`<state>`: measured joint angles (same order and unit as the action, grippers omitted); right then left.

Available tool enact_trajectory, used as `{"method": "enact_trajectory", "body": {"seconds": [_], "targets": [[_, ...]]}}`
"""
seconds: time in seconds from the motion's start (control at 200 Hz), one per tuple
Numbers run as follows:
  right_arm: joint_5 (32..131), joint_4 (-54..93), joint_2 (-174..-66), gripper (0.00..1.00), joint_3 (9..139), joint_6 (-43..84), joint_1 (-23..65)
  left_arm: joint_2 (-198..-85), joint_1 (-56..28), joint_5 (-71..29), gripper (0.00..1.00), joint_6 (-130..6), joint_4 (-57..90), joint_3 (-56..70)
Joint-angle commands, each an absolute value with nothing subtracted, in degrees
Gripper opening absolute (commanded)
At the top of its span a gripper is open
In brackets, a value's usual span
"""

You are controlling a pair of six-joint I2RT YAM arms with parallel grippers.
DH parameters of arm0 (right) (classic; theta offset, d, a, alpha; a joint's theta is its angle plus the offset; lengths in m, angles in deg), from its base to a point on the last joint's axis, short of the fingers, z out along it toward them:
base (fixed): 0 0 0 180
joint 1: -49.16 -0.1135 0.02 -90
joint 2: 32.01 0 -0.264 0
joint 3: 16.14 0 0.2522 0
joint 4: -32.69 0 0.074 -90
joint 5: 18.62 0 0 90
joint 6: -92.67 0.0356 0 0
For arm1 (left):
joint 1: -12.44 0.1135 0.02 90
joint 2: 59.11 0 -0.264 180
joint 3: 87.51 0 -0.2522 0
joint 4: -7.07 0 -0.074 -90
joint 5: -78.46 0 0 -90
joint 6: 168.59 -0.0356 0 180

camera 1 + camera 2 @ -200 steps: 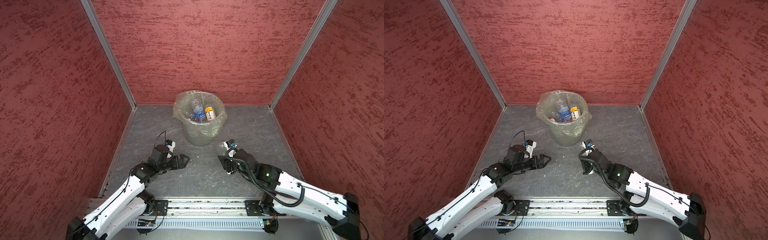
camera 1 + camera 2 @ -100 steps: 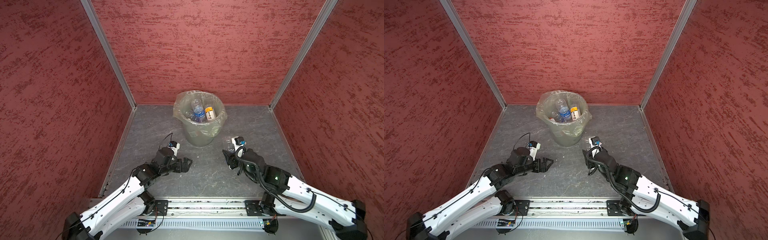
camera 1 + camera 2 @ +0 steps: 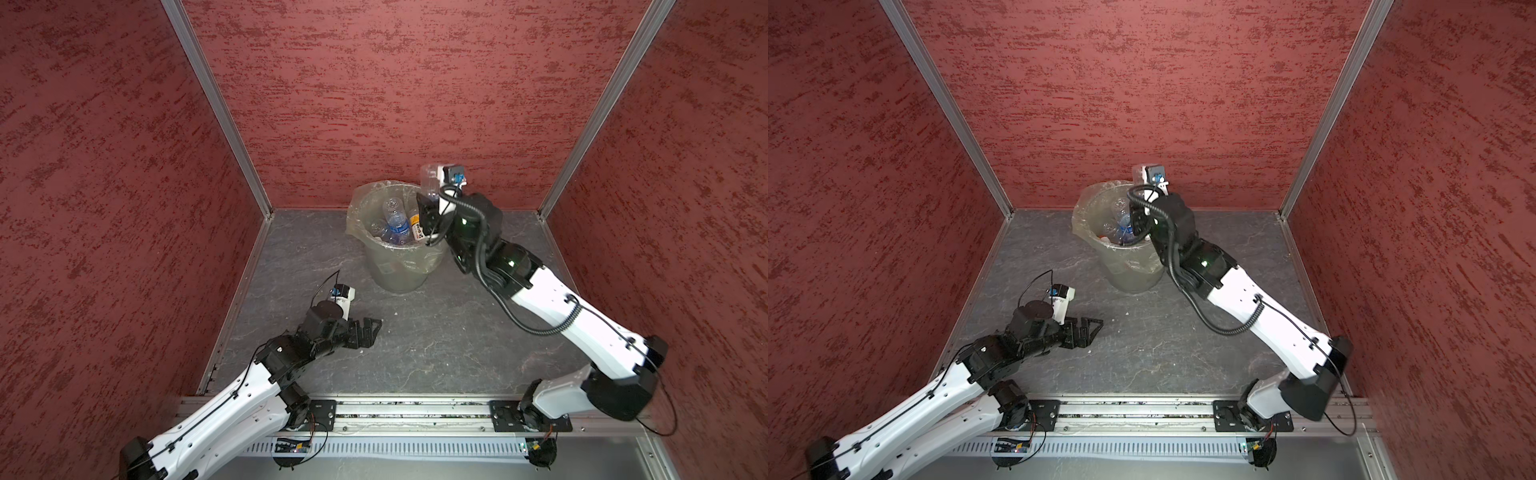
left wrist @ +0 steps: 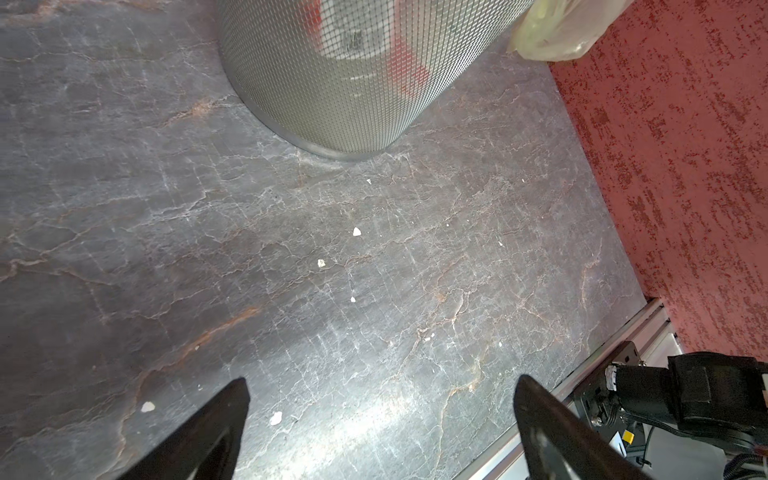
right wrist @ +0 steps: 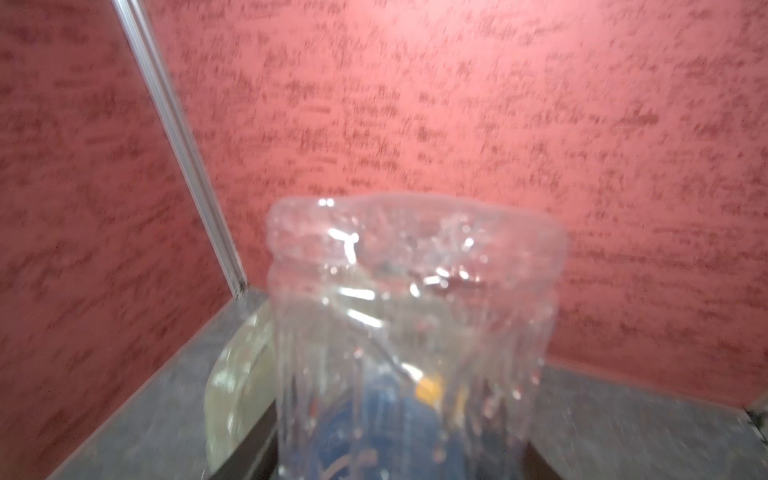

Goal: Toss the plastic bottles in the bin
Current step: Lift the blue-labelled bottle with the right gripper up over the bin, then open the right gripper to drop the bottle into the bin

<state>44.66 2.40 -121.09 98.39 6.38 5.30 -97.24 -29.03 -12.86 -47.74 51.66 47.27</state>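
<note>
Jaws of the left gripper (image 3: 368, 332) stand wide, empty, over veined grey floor (image 3: 436, 345). Tapered, bag-lined bin (image 3: 399, 270) holds clear plastic bottles (image 3: 395, 226). Over its rim a crumpled clear bottle (image 5: 415, 324) stands between the right gripper (image 3: 428, 201) jaws; clamped or released cannot be told.
</note>
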Motion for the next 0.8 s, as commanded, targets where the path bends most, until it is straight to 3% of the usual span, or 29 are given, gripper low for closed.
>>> {"method": "enact_trajectory", "body": {"seconds": [0.0, 0.1, 0.396, 0.792], "targets": [[50.4, -3.8, -131.0, 0.85, 109.0, 6.3, 9.3, -95.5, -29.5, -11.4, 0.99, -46.9, 53.2, 47.8], [52.4, -4.6, -134.5, 0.95, 113.6, 7.2, 10.9, -94.4, -29.6, -11.0, 0.99, -46.8, 53.2, 48.0], [51.0, -7.9, -132.7, 0.98, 117.6, 5.6, 12.4, -95.9, -29.7, -10.3, 0.99, -47.0, 51.8, 47.2], [52.6, -5.8, -120.3, 0.99, 100.3, 8.3, 18.5, -102.2, -26.0, -13.3, 0.99, -49.4, 48.7, 42.4]]}}
